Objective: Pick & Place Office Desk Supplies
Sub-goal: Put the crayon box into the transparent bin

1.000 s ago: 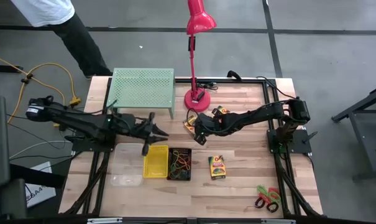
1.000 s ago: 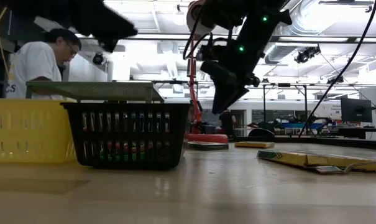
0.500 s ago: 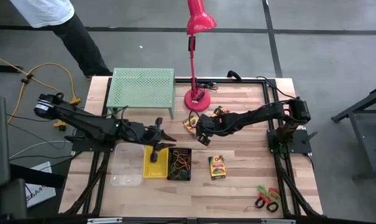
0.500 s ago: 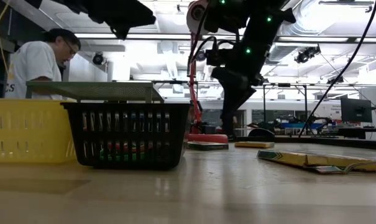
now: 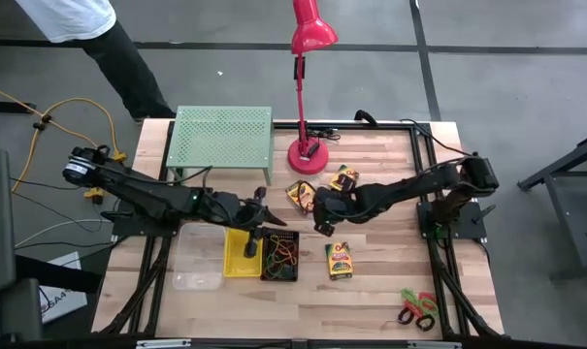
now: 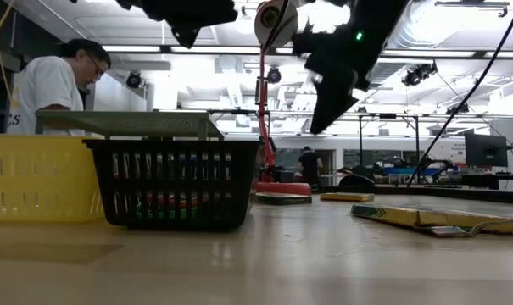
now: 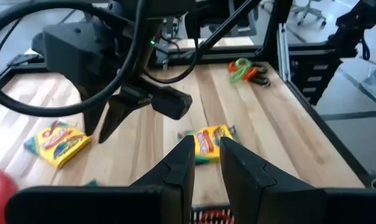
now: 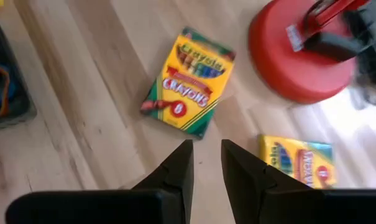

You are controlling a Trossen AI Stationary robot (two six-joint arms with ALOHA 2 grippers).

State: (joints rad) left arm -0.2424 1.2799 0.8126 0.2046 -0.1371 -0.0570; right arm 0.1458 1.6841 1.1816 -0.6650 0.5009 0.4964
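Observation:
Three yellow crayon boxes lie flat on the table: one [image 5: 301, 194] by the lamp base, one [image 5: 344, 177] right of it, one [image 5: 339, 260] nearer the front. Scissors [image 5: 417, 308] with red and green handles lie at the near right. A clear bin [image 5: 198, 257], a yellow bin [image 5: 243, 252] and a black mesh bin [image 5: 280, 255] holding coloured loops stand side by side. My left gripper [image 5: 267, 221] hovers above the yellow and mesh bins, its fingers [image 7: 181, 162] a narrow gap apart and empty. My right gripper [image 5: 322, 225] hangs over bare table between the crayon boxes, narrowly open and empty [image 8: 206, 149].
A light-green perforated rack [image 5: 222, 139] stands at the far left and a tall red lamp [image 5: 305, 153] at the far middle. A person [image 6: 57, 85] stands beyond the table's far left corner. Bare wood lies along the near edge between the bins and the scissors.
My left gripper has travelled toward the table's right edge, from above the yellow bin's far side to above the yellow and mesh bins. My right gripper dipped, then rose, drawing a little toward the near edge away from the crayon box by the lamp.

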